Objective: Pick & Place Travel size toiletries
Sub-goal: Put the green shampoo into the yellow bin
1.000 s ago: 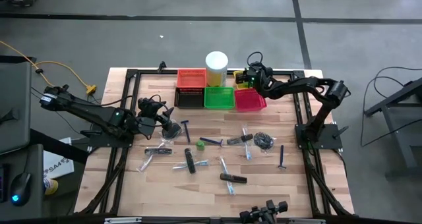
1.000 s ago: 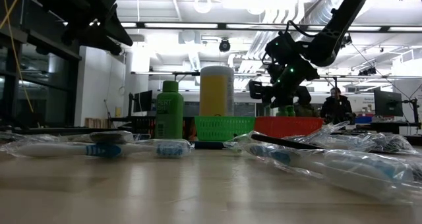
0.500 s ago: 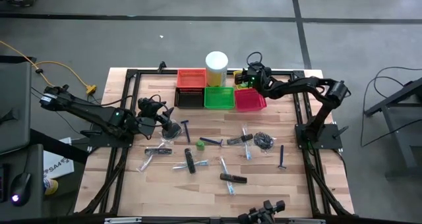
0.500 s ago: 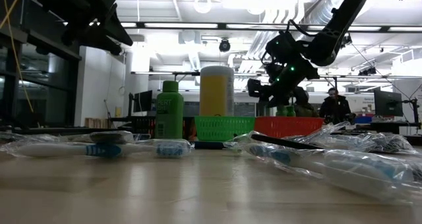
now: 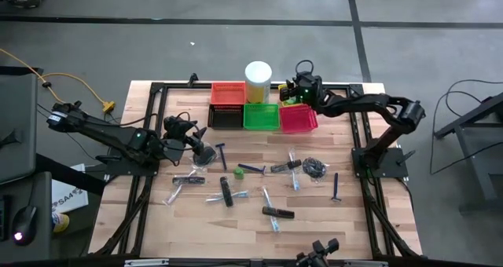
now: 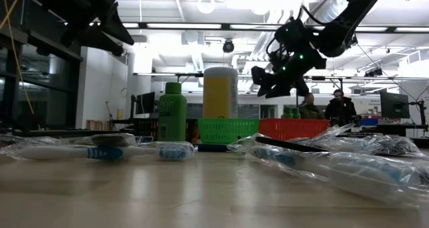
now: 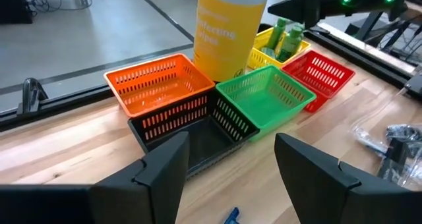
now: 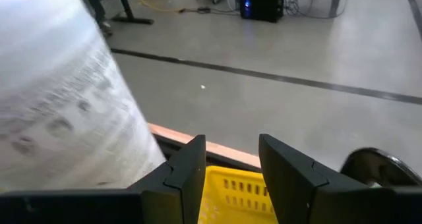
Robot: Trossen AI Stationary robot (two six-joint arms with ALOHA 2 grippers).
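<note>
Seen from above, a wooden worktop (image 5: 196,228) carries a row of small mesh baskets along its far edge: orange (image 5: 227,93), black (image 5: 225,118), green (image 5: 261,116) and red (image 5: 297,118), with a tall white cylinder (image 5: 258,82) behind them. The left wrist view shows a yellow basket (image 7: 277,45) behind the red one, with small green bottles (image 7: 285,41) standing in it.

The right claw (image 5: 301,88) hangs above the far right end of the basket row, over the yellow basket. In the right wrist view its fingers (image 8: 186,168) stand apart with nothing between them, the yellow mesh just below and the white cylinder close at one side.

The left claw (image 5: 201,151) is at the left of the worktop, in front of the black basket. In the left wrist view its two dark fingers (image 7: 166,174) are spread wide and empty.

The loose toiletries lie in the middle of the worktop, well apart from the right claw: a blue razor (image 5: 222,155) just beside the left claw, a black stick (image 5: 227,193), a clear-wrapped toothbrush (image 5: 268,199), a dark coiled bundle (image 5: 315,168) and a small green lump (image 5: 238,173)

The low view shows wrapped toothbrushes lying flat in the foreground and a person (image 6: 341,109) far behind in the room
</note>
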